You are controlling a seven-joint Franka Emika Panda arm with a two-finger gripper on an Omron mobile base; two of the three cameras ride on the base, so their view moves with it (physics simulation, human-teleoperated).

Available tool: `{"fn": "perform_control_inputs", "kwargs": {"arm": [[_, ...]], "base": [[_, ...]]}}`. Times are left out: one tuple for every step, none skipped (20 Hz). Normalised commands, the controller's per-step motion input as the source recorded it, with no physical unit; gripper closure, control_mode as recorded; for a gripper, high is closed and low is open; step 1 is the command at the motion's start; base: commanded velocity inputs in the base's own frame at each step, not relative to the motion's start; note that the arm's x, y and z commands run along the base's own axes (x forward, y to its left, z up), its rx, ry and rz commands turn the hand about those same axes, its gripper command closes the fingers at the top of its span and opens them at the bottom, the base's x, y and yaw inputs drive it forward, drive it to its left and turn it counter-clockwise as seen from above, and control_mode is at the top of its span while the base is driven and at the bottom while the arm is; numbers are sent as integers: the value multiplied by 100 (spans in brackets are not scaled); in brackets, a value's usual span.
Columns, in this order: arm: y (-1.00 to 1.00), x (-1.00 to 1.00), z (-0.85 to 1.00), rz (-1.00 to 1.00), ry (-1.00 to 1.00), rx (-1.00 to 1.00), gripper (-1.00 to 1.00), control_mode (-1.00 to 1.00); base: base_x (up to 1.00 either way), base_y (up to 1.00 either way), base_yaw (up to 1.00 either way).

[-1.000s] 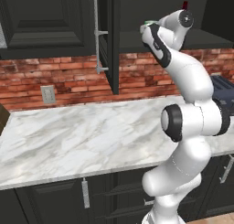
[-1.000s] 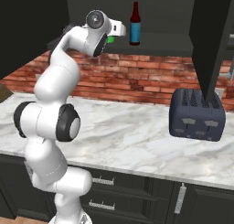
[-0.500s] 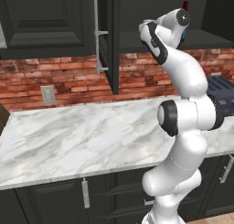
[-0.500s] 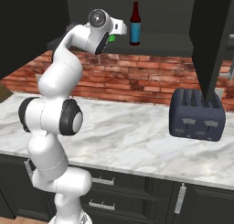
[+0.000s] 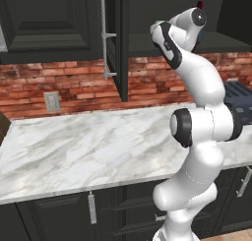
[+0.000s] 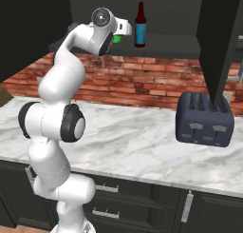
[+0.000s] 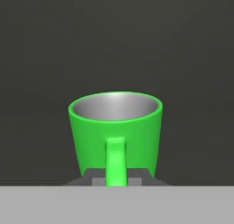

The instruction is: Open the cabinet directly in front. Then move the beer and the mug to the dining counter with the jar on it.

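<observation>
The cabinet [image 6: 156,49] stands open, its doors [image 5: 118,43] swung out. On its dark shelf a bright green mug [image 7: 114,127] faces me handle first. My gripper [image 7: 116,179] is shut on the mug's handle, one finger on each side of the loop. From the right, a sliver of the mug [image 6: 116,38] shows behind the hand, and my gripper [image 6: 124,30] reaches into the cabinet. The beer [image 6: 139,30], a dark bottle with a blue label, stands upright on the shelf just right of the hand. The dining counter and the jar are out of view.
A dark toaster [image 6: 204,119] sits on the marble worktop [image 5: 74,146] below the cabinet, to the right of the arm. A brick wall with an outlet [image 5: 51,101] backs the worktop. The open right door [image 6: 218,42] hangs out over the toaster.
The jaws have gone from wide open to shut on the mug's handle. The hand has edged a little deeper into the cabinet.
</observation>
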Motion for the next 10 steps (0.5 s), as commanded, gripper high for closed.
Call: {"fn": "perform_control_inputs", "kwargs": {"arm": [[0, -64, -11, 0, 0, 0, 100, -100], [0, -78, -15, 3, 0, 0, 100, -100], [0, -89, -15, 5, 0, 0, 100, -100], [-2, -97, -15, 7, 0, 0, 100, -100], [-6, -100, -14, 9, 0, 0, 100, -100], [-8, -100, -15, 10, 0, 0, 100, -100], [-8, -100, -15, 11, 0, 0, 100, -100], [-8, -100, -12, 12, 0, 0, 100, -100], [-6, -100, -14, 13, 0, 0, 100, -100], [-7, -100, -16, 14, 0, 0, 100, -100]], "base": [[0, 0, 0], [0, 0, 0], [0, 0, 0], [0, 0, 0], [0, 0, 0], [0, 0, 0], [0, 0, 0], [0, 0, 0], [0, 0, 0], [0, 0, 0]]}}
